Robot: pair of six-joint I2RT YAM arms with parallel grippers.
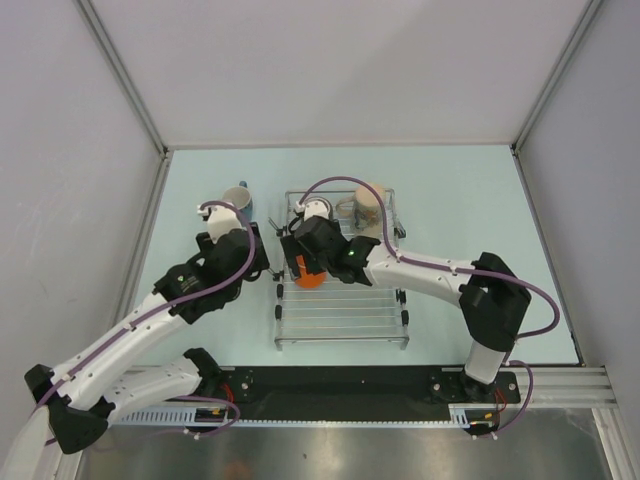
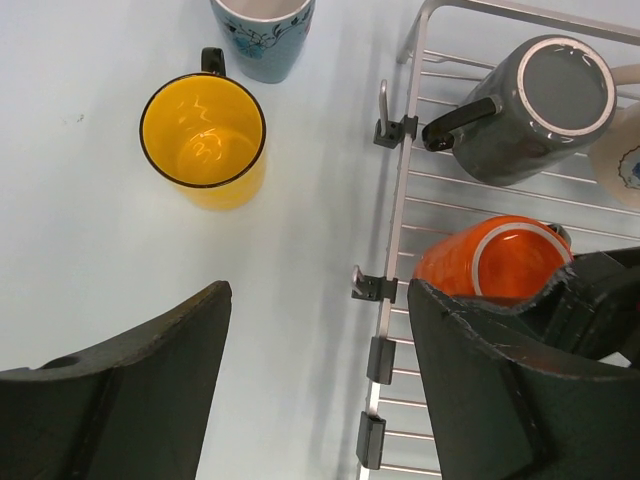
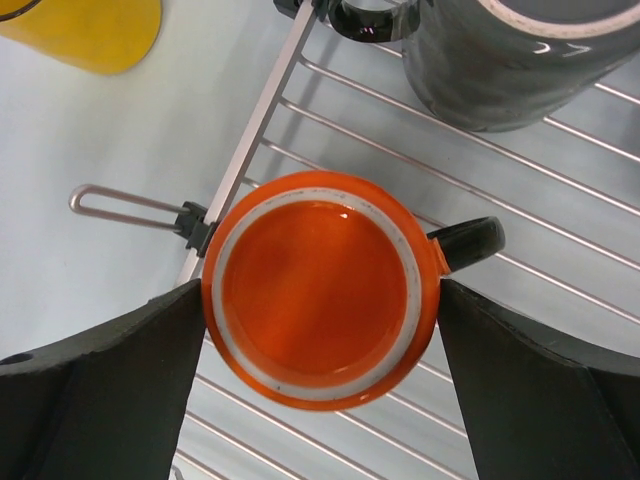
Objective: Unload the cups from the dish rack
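Note:
The dish rack (image 1: 340,318) lies mid-table. An orange cup (image 3: 320,290) stands upside down on its bars (image 3: 560,200), black handle to the right. My right gripper (image 3: 320,300) is open, with one finger at each side of that cup, very close to its wall. A dark grey cup (image 2: 540,105) sits inverted further back, and a beige cup (image 1: 370,203) is at the rack's far right. A yellow cup (image 2: 203,140) and a blue cup (image 2: 262,30) stand upright on the table left of the rack. My left gripper (image 2: 320,380) hangs open and empty over the table beside the rack's left rail.
The rack's left rail (image 2: 395,230) carries small black clips and a wire loop (image 3: 110,205) that sticks out to the left. White walls enclose the table on three sides. The two arms are close together near the rack's left edge (image 1: 283,262).

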